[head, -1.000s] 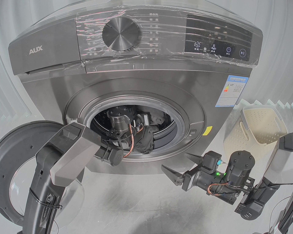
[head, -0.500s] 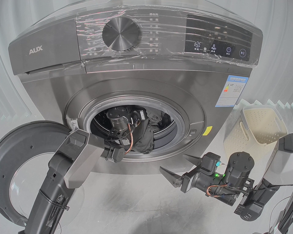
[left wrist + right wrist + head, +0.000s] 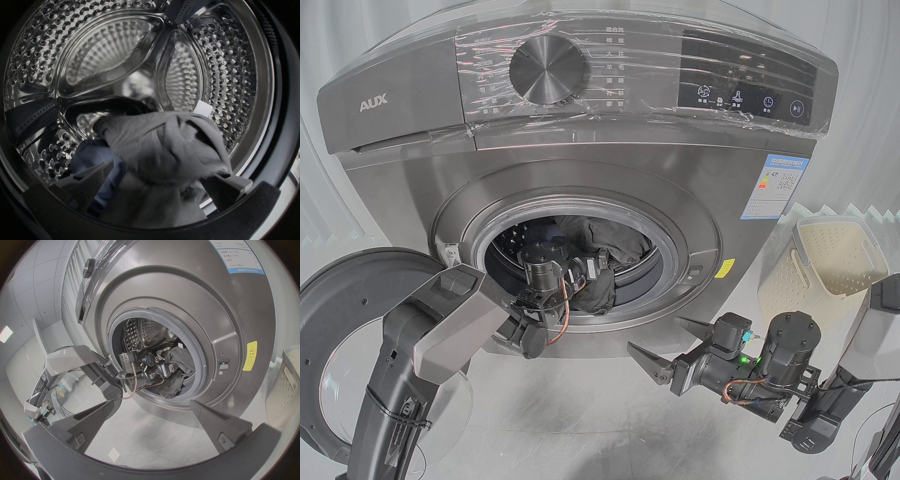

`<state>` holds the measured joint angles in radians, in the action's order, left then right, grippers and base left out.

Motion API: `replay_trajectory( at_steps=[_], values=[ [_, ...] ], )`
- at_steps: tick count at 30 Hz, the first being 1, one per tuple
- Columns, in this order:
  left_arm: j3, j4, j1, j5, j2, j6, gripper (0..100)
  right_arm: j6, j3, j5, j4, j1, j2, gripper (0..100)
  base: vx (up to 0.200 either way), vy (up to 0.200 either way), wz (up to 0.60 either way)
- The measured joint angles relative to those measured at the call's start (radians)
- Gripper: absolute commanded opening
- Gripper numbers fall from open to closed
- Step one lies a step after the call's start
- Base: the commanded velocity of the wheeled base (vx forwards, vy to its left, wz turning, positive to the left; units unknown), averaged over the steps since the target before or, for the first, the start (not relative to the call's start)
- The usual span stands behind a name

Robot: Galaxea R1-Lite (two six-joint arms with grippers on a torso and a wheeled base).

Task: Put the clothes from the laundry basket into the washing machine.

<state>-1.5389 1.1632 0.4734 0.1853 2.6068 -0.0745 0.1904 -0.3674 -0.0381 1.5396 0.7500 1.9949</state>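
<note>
The washing machine's round door (image 3: pixel 344 300) stands swung open at the far left. Next to it, the left arm reaches through the opening of the washing machine (image 3: pixel 650 169), and the left pincer (image 3: pixel 599 265) sits just inside the drum with its fingers spread wide, gripping nothing. The grey garment (image 3: pixel 165 147) lies bunched directly ahead of that pincer and deeper in, with a blue piece (image 3: pixel 90 156) beside it. Part of the grey cloth sags toward the front lip of the opening. The left arm is clearly the nearer one, so any push to seat the cloth would likely run straight along the drum's axis. Further right, the right pincer (image 3: pixel 655 334) hangs low before the machine, also wide and empty. At the far right the laundry basket (image 3: pixel 798 247) shows no clothes, though its bottom is hidden.
</note>
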Motion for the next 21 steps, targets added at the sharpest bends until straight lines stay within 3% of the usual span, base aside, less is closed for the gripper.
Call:
replay_trajectory(
  at_steps=[8,18,19,21],
  values=[
    [0.214,0.024,0.031,-0.061,-0.081,0.009,100,0.000,0.001,-0.001,0.000,0.012,0.004,100,0.000,0.000,0.00],
    [0.214,0.023,0.033,-0.088,-0.043,0.032,100,0.004,-0.001,-0.002,0.000,0.028,0.005,100,0.000,0.000,0.00],
    [0.212,0.025,0.030,-0.088,-0.037,0.037,0,0.004,-0.002,-0.002,0.000,0.029,0.005,100,0.000,0.000,0.00],
    [0.206,0.027,0.026,-0.090,-0.025,0.045,0,0.004,-0.002,-0.001,0.000,0.030,0.005,100,0.000,0.000,0.00]
  ],
)
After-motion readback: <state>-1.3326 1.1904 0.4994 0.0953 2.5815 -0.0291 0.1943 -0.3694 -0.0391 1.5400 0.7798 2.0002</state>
